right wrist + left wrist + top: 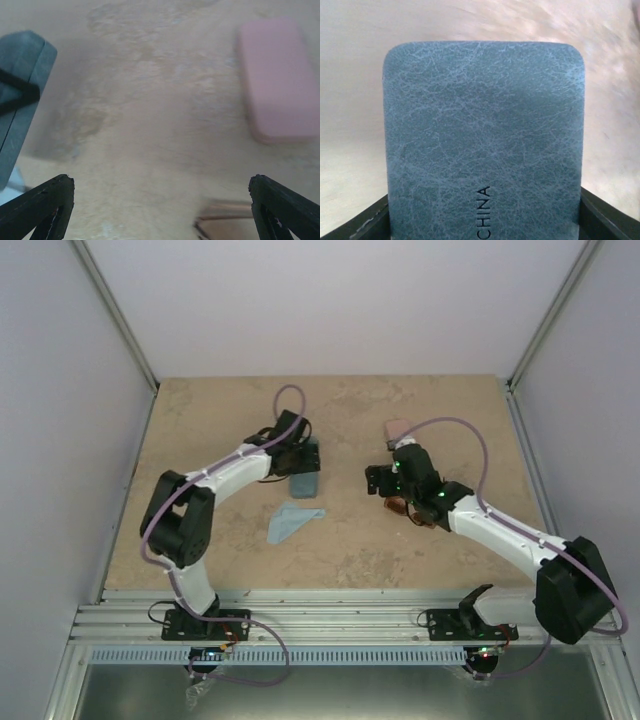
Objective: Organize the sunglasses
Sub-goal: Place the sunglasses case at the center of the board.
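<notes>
Tan mottled table (420, 560), white enclosure walls.

1. Location: the amber-brown translucent sunglasses (227, 210) lie on the table directly below the right gripper (159, 182), outside any case.
2. Status (judged): this pair is not yet stowed. The black wire pair shows in no view, so its status cannot be told.
3. Orientation: only part of the amber pair shows. Its long axis appears to run across the gap between the right jaws. Which way it faces cannot be told.
4. Right jaws: spread wide, empty.
5. Left gripper (484, 197): jaws clamped on the sides of the blue-grey textured oblong case (485, 125).
6. Surroundings: a closed pink oblong case (277, 80) lies beyond the amber pair. A light blue cloth (293, 522) lies near the blue-grey case.
</notes>
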Tool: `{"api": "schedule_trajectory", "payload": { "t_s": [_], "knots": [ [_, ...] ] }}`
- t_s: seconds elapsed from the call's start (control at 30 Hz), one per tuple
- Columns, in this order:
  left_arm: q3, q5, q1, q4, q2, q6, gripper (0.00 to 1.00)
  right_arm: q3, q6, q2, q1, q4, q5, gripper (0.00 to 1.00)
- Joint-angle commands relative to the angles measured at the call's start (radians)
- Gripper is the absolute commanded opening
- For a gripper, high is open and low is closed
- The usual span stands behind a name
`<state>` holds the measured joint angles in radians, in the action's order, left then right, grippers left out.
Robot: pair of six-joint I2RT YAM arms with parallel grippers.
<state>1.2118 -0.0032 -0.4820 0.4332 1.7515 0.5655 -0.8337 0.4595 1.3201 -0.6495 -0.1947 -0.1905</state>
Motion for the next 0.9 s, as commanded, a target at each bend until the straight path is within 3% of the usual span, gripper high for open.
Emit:
{"api": "schedule_trajectory", "payload": {
  "t_s": [0.0,0.27,0.43,0.63,0.8,0.87],
  "knots": [
    [0.090,0.157,-0.085,-0.023,0.100,-0.146,0.61,0.071,0.090,-0.073,0.072,0.003,-0.069,0.95],
    [0.225,0.332,-0.124,-0.023,0.263,-0.156,0.61,0.118,0.100,-0.101,0.145,0.008,0.006,0.95],
    [0.246,0.339,-0.156,-0.016,0.318,-0.102,0.63,0.113,0.099,-0.080,0.148,0.016,0.024,0.95],
    [0.233,0.267,-0.167,0.030,0.311,-0.117,0.79,0.096,0.027,-0.034,0.147,0.066,0.094,0.98],
    [0.239,0.295,-0.167,0.057,0.282,-0.120,0.96,0.047,0.010,0.022,0.152,0.077,0.111,0.98],
    [0.218,0.295,-0.167,0.045,0.250,-0.105,0.98,0.032,0.012,0.041,0.155,0.083,0.104,0.98]
  ]
}}
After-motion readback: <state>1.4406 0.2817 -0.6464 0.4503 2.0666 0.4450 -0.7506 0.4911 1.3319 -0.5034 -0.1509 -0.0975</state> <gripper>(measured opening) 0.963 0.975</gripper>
